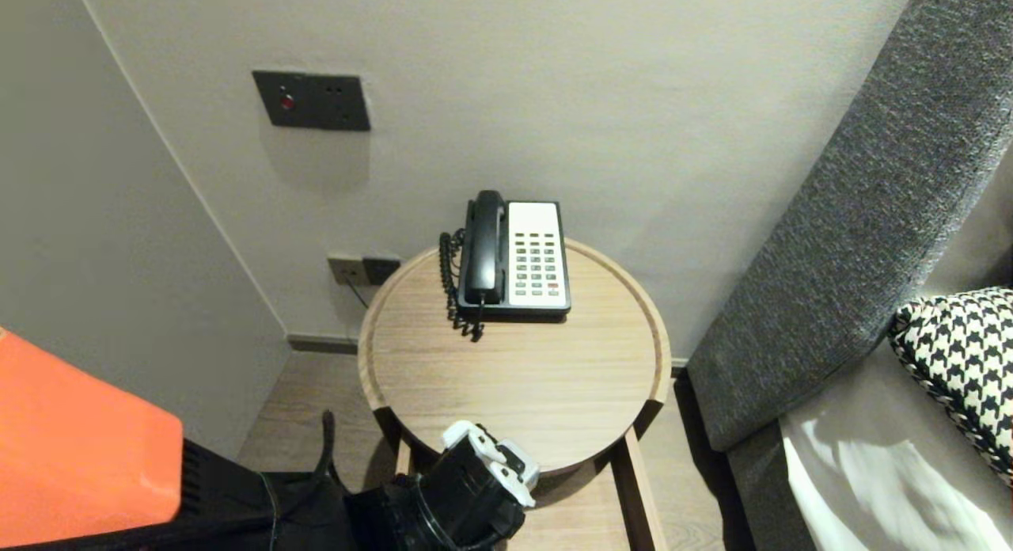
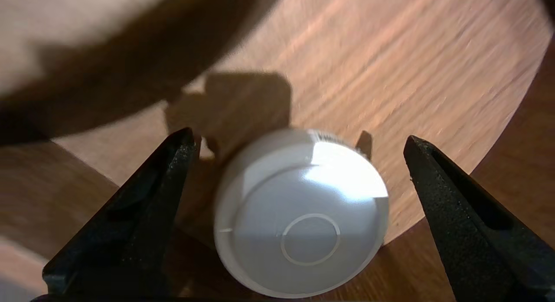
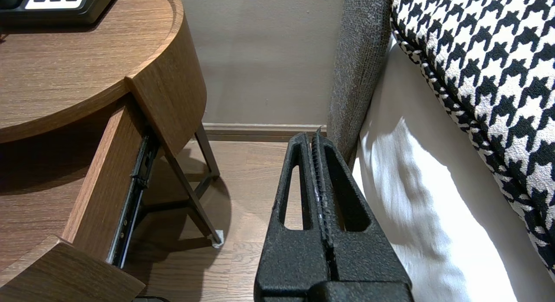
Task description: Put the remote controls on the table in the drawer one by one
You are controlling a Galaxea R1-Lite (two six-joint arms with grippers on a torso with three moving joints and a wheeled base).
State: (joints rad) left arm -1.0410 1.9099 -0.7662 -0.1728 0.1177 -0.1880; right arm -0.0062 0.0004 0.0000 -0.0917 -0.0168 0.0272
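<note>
1. While the left gripper (image 2: pixel 299 137) hangs at the front edge of the table (image 1: pixel 663 353), above the pulled-out drawer (image 1: pixel 633 480), its jaws stand spread wide. One is on each side of a white cap (image 2: pixel 299 219), and both are clear of it.
2. The cap shows its round face up to the wrist camera, centred between the jaws, over the drawer's floor, out in front of the tabletop's curved edge. I cannot tell whether it lies in the drawer or tops something standing there.
3. As a judgement of progress, the drawer is open and the left gripper is lined up over the cap, so the approach looks settled. The grip itself is not made: nothing is pinched, and the cap is neither squeezed nor lifted. The drawer is not yet shut.
4. The right gripper (image 3: pixel 318 139) is parked low off the table's right edge, above the floor (image 3: pixel 251 163), between the table and the cushion (image 3: pixel 477 67). Its jaws are pressed together on nothing.
5. A phone (image 1: pixel 514 254) sits at the table's back edge by the wall, handset on its cradle, well apart from both grippers.
</note>
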